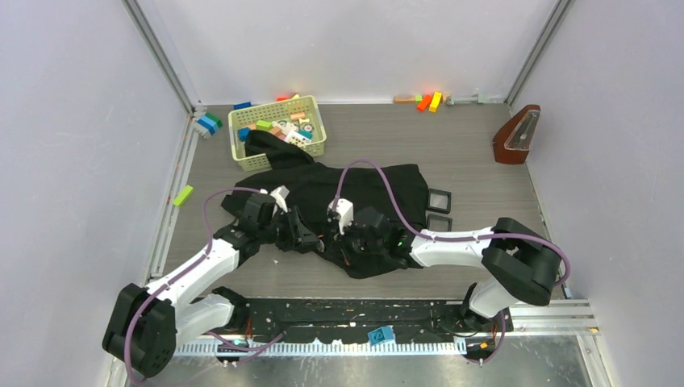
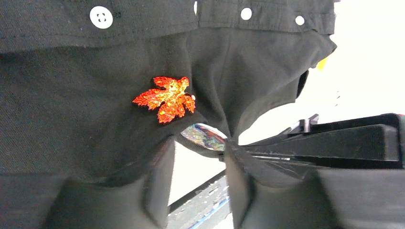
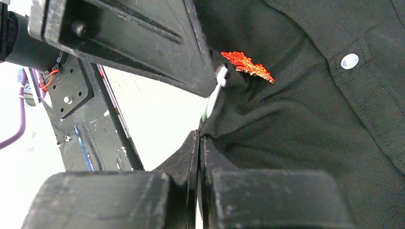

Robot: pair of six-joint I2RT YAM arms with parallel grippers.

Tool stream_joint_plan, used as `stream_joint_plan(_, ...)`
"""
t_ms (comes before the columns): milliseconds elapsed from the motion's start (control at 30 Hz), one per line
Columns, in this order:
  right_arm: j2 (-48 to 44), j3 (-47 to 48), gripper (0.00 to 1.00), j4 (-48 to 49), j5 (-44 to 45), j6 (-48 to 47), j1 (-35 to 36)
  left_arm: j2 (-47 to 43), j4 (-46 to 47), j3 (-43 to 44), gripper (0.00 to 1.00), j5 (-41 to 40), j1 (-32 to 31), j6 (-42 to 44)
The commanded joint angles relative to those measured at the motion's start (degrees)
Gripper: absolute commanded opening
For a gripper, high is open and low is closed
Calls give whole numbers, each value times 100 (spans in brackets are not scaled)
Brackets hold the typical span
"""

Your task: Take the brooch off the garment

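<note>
Step in hand, as I read it: get the brooch [image 2: 166,98] off the garment [image 2: 71,119] while the cloth is held taut. Not off yet. The leaf sits on the cloth face just past the left fingers [image 2: 160,186], a bit toward the left-hand tip and clear of both tips.

Left fingers: partly open, moderate gap, nothing between them. The cloth edge hangs at the tips. A shiny backing disc [image 2: 204,136] pokes out from under that edge, right ahead of the gap. Probably the brooch's rear half, can't confirm.

Right fingers [image 3: 184,167]: fully closed, pinching a fold of the garment at its edge, just beside the left's right-hand tip. Creases radiate from the pinch. Seen from the right wrist, the brooch is above and right of the tips, with the disc between.

To do it well, my take:
- right holds the pinch with no slack, so the cloth doesn't travel with the brooch
- left goes forward and a touch up, closes on brooch and disc only, no fabric
- pull away from the pinch slowly; the leaf is small and jagged, likely to slip or snag
- the two sets of fingers are nearly touching, mind a collision

This edge of the garment looks lifted off the desk [image 1: 452,145].
</note>
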Motion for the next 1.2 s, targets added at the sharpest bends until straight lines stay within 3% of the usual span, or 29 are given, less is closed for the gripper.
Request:
stream_joint_plan(0,56,246,1,251,-115,14,15,-85,0,-57,56,8,-19,-65)
stream_joint_plan(100,104,278,1,213,-164,8,13,-217,-57,-93,64,-83,-19,-177)
stream_joint_plan(233,145,309,1,203,-231,9,14,-274,52,-164,62,-53,-19,-334)
stream_joint_plan(333,154,312,1,195,-246,5,14,-188,148,-197,47,-6,-19,-373)
stream_joint_plan(500,171,322,1,196,-260,-12,15,-13,376,-317,37,89,-19,-422)
stream_joint_plan(667,205,330,1,155,-260,-16,15,-67,214,-331,7,63,-19,-345)
stream_joint_plan(733,245,368,1,86,-204,-20,14,-179,16,-286,1,-73,-19,-274)
stream_joint_plan(1000,534,606,0,-558,760,79,-34,-405,-249,-231,0,-241,-19,-83)
stream_joint_plan(1167,827,849,0,-908,769,204,-162,-311,-167,-164,0,-176,-15,-53)
